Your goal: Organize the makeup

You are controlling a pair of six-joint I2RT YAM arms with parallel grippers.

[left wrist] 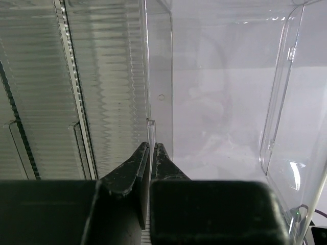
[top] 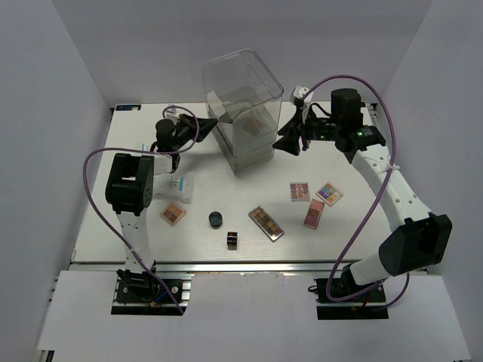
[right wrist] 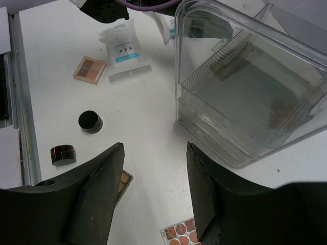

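A white table (top: 226, 192) carries a clear drawer box (top: 245, 105). The left gripper (left wrist: 152, 147) pinches the box's thin clear edge, and the right gripper (right wrist: 155, 153) hangs spread beside it. The makeup (top: 266, 223) lies scattered on the table, outside the box.

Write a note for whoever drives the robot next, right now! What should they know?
Left gripper: closed on a thin clear edge of the drawer box.
Right gripper: open, empty, above the table beside the box.
Makeup: palettes, white packet, round black jar and dark cube lie loose on the table.
Done: nothing seen put away.
Left: probably open a drawer, then sort every item in.
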